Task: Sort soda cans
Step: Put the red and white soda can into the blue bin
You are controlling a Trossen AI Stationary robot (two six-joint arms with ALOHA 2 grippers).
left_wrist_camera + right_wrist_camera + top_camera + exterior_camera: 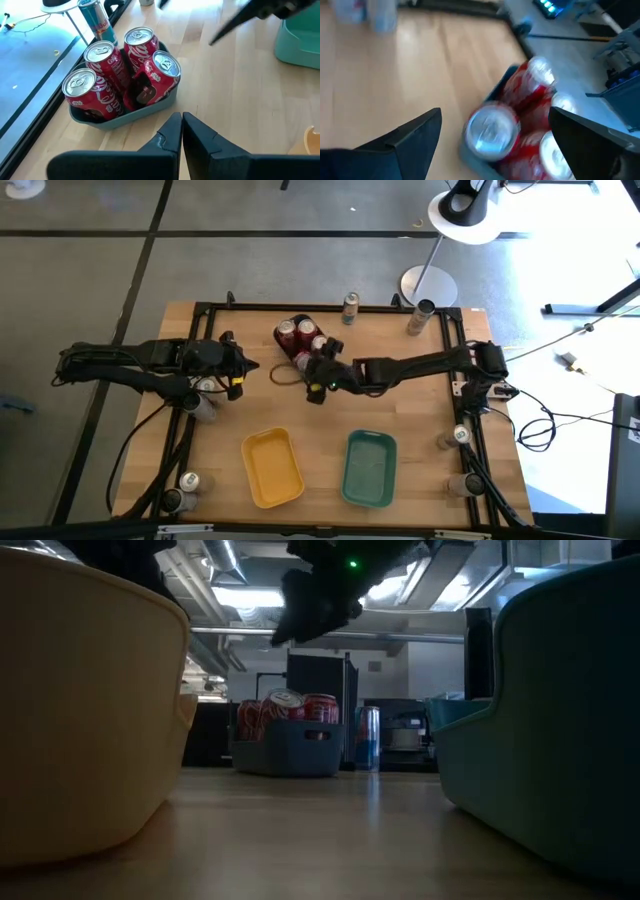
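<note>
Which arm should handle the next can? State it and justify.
Probably the right. The right gripper hangs open beside the dark blue tray of red cans, nearest the packed cans. The left gripper is shut and sits farther back, only facing the tray.

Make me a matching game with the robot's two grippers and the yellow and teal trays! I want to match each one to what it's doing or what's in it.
Things:
1. left gripper
2. right gripper
3. dark blue tray
4. yellow tray

States:
A. holds four red cans
B. fingers shut, holding nothing
C. nothing in it
D. fingers wide open above the red cans

Pairs: 1-B, 2-D, 3-A, 4-C
</note>
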